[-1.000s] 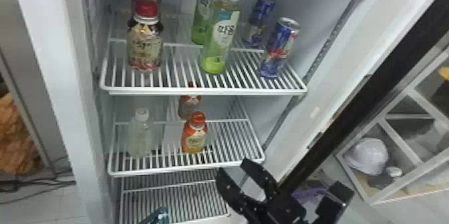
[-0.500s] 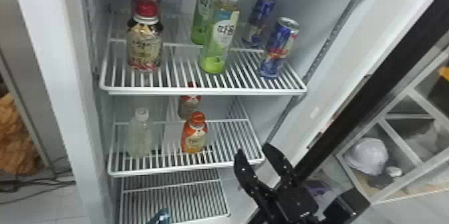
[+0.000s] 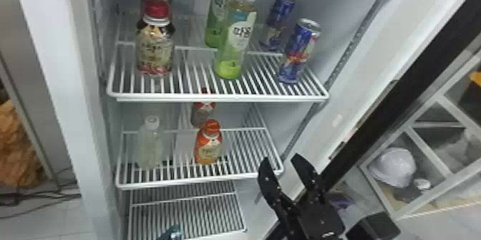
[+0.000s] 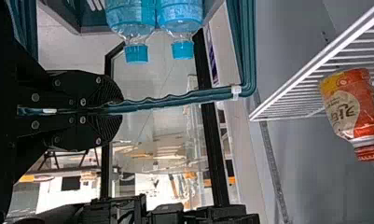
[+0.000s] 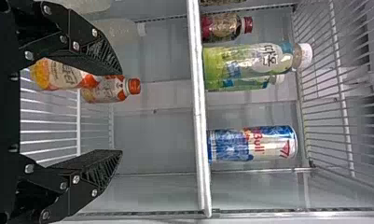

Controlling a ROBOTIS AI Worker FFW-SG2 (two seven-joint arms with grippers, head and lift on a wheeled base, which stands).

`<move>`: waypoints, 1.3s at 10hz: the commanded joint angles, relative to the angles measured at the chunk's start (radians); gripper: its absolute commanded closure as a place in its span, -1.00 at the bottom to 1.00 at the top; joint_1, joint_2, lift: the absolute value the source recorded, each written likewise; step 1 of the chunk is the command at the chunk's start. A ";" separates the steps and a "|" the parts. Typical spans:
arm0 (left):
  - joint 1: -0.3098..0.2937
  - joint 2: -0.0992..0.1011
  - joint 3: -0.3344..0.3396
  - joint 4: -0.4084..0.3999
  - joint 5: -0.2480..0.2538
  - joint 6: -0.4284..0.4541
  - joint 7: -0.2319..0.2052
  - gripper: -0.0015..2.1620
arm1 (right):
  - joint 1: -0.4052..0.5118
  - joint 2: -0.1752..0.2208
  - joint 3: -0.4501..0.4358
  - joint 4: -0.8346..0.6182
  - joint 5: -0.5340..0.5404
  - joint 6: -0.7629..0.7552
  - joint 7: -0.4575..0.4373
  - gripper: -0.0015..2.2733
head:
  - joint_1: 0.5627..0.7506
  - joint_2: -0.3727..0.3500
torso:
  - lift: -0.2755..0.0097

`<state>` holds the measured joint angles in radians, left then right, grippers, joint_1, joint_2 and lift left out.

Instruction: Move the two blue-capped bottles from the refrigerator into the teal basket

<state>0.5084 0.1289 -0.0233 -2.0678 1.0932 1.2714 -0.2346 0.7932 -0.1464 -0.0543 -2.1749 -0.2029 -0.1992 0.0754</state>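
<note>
Blue-capped bottles (image 4: pixel 180 21) stood side by side in the teal basket (image 4: pixel 93 21), below the handle (image 4: pixel 175 99) my left gripper (image 4: pixel 114 111) had clamped between its fingers. Compared with a second earlier, my right gripper (image 3: pixel 281 158) had swung to the right and risen slightly; its fingers stood apart. One fingertip overlapped the corner of the middle shelf (image 3: pixel 197 181) in the head view; I couldn't tell whether they touched. The black door frame (image 3: pixel 393 103) slanted close by. White-capped green bottles (image 3: pixel 236 38) and blue cans (image 3: pixel 299 53) occupied the upper wire shelf (image 3: pixel 214 97); beyond the door sat a white helmet (image 3: pixel 393 167).
</note>
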 commanded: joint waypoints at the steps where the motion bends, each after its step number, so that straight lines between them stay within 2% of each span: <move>1: 0.002 0.000 0.000 0.000 -0.001 0.000 0.000 0.03 | -0.001 0.001 0.001 0.009 0.000 -0.012 -0.002 -0.59 | 0.41 -0.94 | -0.02; 13: 0.017 -0.005 0.003 -0.020 0.005 0.002 0.000 0.03 | 0.009 0.018 -0.018 0.016 -0.003 -0.076 -0.009 -0.56 | 0.41 -0.94 | -0.02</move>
<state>0.5248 0.1243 -0.0209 -2.0858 1.0981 1.2738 -0.2347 0.8025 -0.1289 -0.0721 -2.1587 -0.2053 -0.2711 0.0660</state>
